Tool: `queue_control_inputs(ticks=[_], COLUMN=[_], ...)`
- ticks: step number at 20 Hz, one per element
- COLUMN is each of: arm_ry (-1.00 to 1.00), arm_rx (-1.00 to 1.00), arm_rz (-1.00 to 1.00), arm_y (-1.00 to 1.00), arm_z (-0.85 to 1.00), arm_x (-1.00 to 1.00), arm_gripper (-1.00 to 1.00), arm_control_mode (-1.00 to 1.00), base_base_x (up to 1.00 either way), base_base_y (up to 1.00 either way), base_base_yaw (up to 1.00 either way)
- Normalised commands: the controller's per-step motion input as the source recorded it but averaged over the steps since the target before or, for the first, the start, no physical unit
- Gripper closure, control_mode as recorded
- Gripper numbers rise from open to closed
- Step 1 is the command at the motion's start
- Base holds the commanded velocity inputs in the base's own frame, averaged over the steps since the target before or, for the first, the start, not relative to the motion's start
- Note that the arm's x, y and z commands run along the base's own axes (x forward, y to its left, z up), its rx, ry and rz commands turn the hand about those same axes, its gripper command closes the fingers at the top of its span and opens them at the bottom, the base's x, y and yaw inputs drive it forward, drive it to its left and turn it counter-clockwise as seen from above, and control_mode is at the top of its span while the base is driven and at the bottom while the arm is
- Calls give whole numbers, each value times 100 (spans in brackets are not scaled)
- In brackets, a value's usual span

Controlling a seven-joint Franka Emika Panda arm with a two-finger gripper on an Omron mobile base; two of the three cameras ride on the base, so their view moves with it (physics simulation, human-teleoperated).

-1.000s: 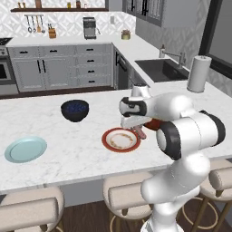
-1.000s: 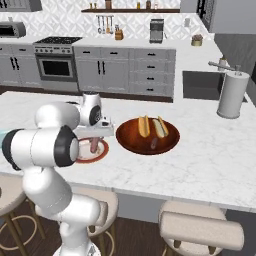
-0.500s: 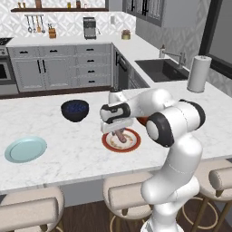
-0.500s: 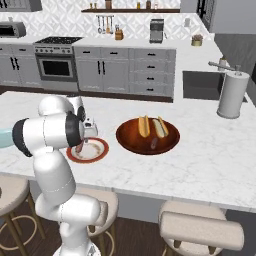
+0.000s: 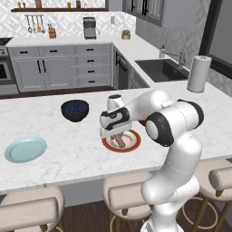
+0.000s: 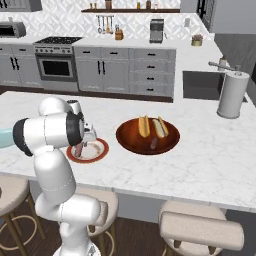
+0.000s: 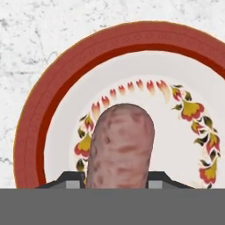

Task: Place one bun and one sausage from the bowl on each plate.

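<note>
sausage (image 7: 121,145) clamped in fingers (image 7: 70,180) | long axis runs straight out from them | hangs over red-rimmed plate (image 7: 48,101) centre | bowl (image 6: 172,141) beside plate

Sausage (image 7: 119,147) cut off at the hand view's bottom, lower end hidden between the gripper (image 7: 116,181) fingers. Red-rimmed plate (image 7: 44,101) clipped at bottom and right edge there. In the left base view, plate (image 5: 132,144) partly covered by the gripper (image 5: 116,134); wooden bowl hidden behind the arm. Blue-green plate (image 6: 4,137) cut by the right base view's left edge.
</note>
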Motion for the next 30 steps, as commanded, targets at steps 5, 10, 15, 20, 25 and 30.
queue_control_inputs(ticks=[5, 10, 15, 20, 25, 30], arm_ry=[-1, 0, 0, -2, -4, -4], arm_rx=[0, 0, 5, 17, 17, 2], arm_rz=[0, 0, 0, -2, -3, -15], arm_y=[6, 2, 0, -45, -94, -100], arm_z=[-11, -1, 15, 76, 60, 31], arm_x=[1, 13, 7, 0, 27, 3], arm_gripper=[-100, -100, -100, -100, -100, -100], arm_control_mode=[-100, -100, -100, -100, -100, -100], base_base_x=[0, 0, 0, 0, 0, 0], base_base_y=[0, 0, 0, 0, 0, 0], base_base_yaw=[0, 0, 0, 0, 0, 0])
